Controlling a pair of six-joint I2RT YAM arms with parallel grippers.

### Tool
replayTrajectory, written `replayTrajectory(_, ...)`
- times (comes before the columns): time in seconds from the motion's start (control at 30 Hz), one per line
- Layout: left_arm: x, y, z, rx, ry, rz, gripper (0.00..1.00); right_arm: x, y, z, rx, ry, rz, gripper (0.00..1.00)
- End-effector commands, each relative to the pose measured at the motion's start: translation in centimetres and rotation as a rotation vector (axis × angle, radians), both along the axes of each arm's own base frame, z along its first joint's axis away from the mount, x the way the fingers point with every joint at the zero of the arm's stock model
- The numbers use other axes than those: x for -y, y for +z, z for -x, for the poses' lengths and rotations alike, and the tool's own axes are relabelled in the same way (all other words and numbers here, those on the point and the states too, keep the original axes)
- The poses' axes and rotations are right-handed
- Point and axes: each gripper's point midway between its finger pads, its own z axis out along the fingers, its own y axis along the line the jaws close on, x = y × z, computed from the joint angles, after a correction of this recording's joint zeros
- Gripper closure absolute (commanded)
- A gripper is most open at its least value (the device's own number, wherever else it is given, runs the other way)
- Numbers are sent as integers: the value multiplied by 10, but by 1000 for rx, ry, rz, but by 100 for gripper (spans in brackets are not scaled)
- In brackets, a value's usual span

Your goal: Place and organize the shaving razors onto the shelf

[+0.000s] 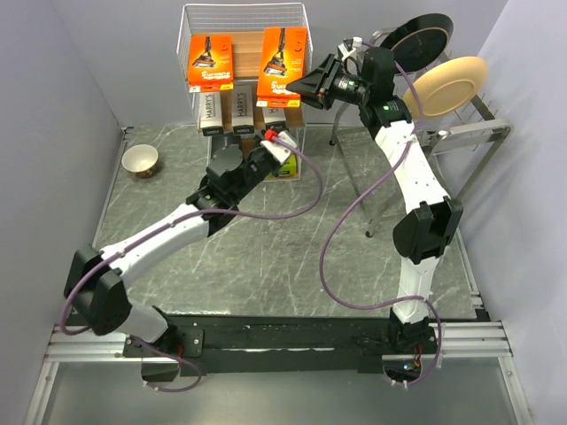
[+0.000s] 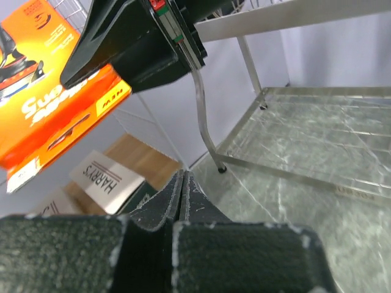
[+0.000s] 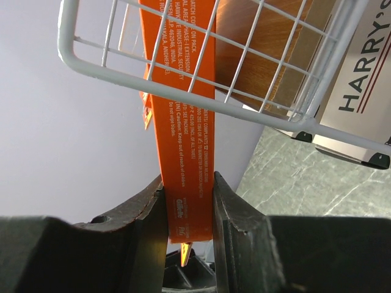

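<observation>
The shelf (image 1: 244, 22) stands at the back of the table. One orange razor pack (image 1: 210, 62) stands on its top tier. My right gripper (image 1: 299, 88) is shut on a second orange pack (image 3: 186, 152) at the top tier's right end, its fingers (image 3: 235, 207) pressing both flat faces. Three white HARRY'S boxes (image 1: 242, 113) lie on the middle tier. My left gripper (image 2: 182, 183) is shut with nothing between its pads, just in front of the shelf and below the held pack (image 2: 49, 116). A lime-green-ended pack (image 1: 285, 168) lies under it.
A grey metal dish rack (image 1: 461, 133) with a black plate (image 1: 421, 35) and a tan plate (image 1: 447, 84) stands right of the shelf, its legs (image 2: 204, 122) close to my left gripper. A small bowl (image 1: 140, 160) sits at the left.
</observation>
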Motion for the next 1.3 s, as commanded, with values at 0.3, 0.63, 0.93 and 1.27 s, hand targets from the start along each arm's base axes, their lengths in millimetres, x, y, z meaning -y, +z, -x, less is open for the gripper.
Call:
replayTrajectory(0.3,11,77,-25,203,79,114,99,13,19,-5,38,-42,-12,59)
replayTrajectory(0.63,10,98,-32,249,116,142,99,25,32,-10,78,-77,-24,37)
replayTrajectory(0.93,3,101,-50,246,203,171,99,28,64,13,153,-42,-77,23)
replayTrajectory(1.27,-19,102,-58,212,274,207,99,32,74,25,192,-49,-78,0)
